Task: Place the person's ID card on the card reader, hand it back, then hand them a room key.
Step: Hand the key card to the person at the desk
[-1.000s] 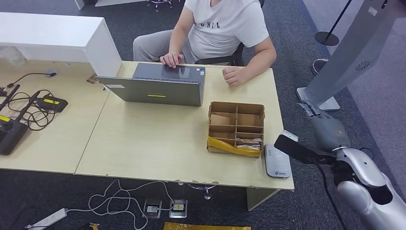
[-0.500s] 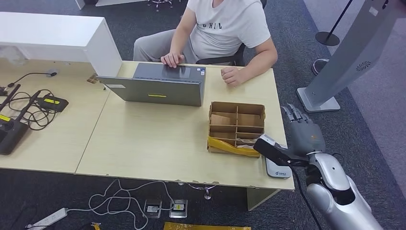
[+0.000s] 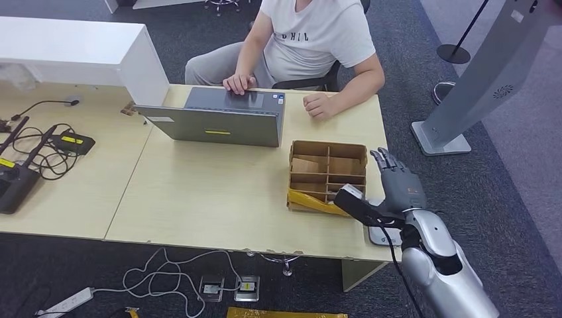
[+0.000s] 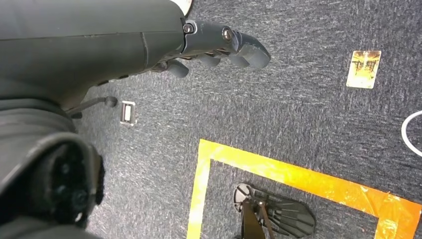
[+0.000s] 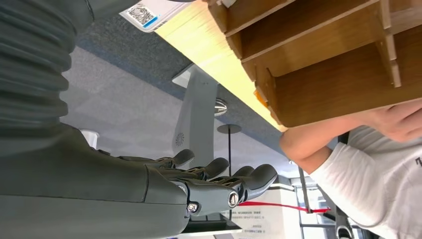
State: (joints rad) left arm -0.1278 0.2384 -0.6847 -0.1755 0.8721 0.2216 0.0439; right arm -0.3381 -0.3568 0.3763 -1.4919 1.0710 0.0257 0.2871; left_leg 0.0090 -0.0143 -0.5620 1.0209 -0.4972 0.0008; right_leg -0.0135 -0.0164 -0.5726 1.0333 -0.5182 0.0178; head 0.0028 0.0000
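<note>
My right hand (image 3: 399,185) hovers over the table's right edge, just right of the cardboard divider box (image 3: 327,173). Its fingers are stretched out and hold nothing (image 5: 219,186). The white card reader (image 3: 379,234) lies under that hand and wrist, mostly hidden; its labelled corner (image 5: 149,12) appears in the right wrist view beside the box (image 5: 323,64). The person (image 3: 311,40) sits across the table, one hand (image 3: 238,83) on the laptop and the other, a fist (image 3: 321,105), on the tabletop. My left hand (image 4: 219,47) hangs over the carpet, fingers loose and holding nothing.
A grey laptop (image 3: 219,122) stands at the far side of the wooden table (image 3: 212,192). Cables and black devices (image 3: 40,149) lie at the left. A grey kiosk stand (image 3: 477,79) rises right of the table. Yellow tape (image 4: 298,174) marks the floor.
My right arm has swung left from beside the table to over its right edge. The hand now sits next to the box and covers most of the card reader.
</note>
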